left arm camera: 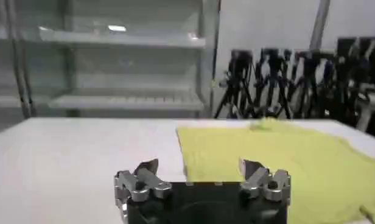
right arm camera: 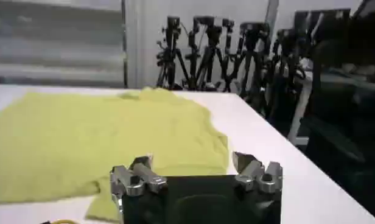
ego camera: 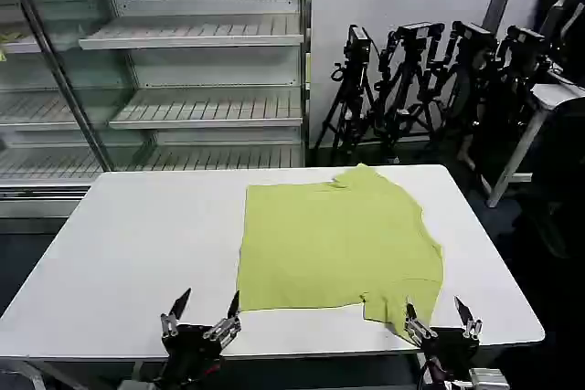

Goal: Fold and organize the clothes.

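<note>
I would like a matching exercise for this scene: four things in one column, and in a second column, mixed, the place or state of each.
Things:
1. T-shirt
2. left gripper
3. right gripper
4. tripods

Places or states:
A. standing on the floor beyond the table, by the wall
B. open, at the near table edge, over bare white tabletop
C. lying flat on the table's right half
D. open, at the near table edge, by the shirt's near sleeve

Pairs: 1-C, 2-B, 3-D, 4-A
</note>
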